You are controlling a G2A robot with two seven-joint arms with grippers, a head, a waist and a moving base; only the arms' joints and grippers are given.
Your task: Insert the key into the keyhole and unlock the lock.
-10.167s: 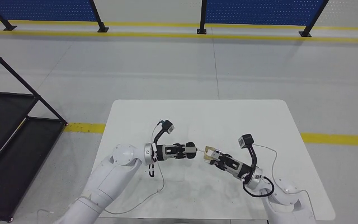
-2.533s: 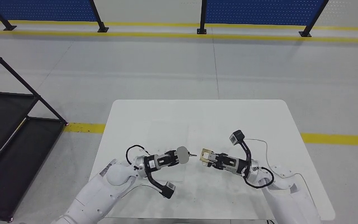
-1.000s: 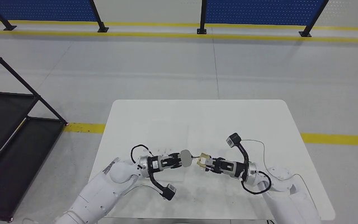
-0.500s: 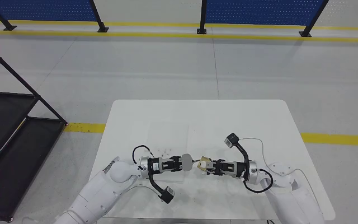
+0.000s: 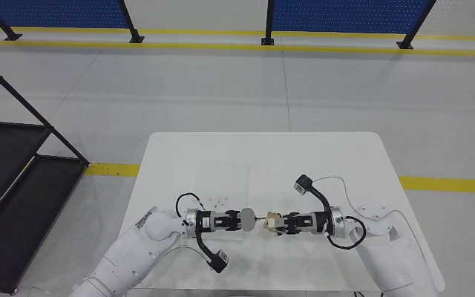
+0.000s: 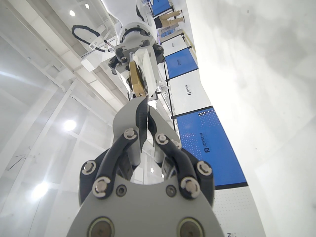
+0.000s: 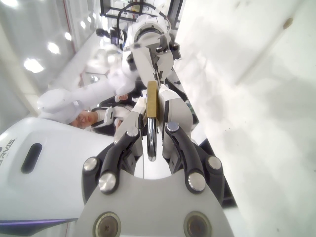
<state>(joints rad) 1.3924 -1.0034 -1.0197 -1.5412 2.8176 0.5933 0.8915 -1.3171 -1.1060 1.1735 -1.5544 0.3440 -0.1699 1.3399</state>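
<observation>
Brass showed at the middle of the scene: a small padlock (image 5: 272,220) hung in the air well above the white counter (image 5: 334,160), near its front edge, clamped in the right jaws. In the right wrist view the white fingers (image 7: 174,115) pressed on the two broad faces of the brass body. The steel shackle (image 7: 151,140) pointed back toward the wrist, running between the fingers. It was seen edge-on, so I could not tell whether it was latched or released.

The left jaws faced the right jaws, and the two arms lay nearly in one line across the front part of the counter. The left jaws stood narrow, pinching the key (image 6: 147,106) between the dark pads (image 6: 141,122), with the thin blade sticking out toward the padlock. The blade's tip met the end of the brass body opposite the shackle; how deep it sat could not be made out. From above, key and padlock lay in one straight line between the two wrists, touching.

A black rack (image 5: 33,178) stood on the floor well apart from the counter, to the robot's left. Blue barrier panels (image 5: 67,13) ran along a yellow floor line (image 5: 200,47) beyond it.
</observation>
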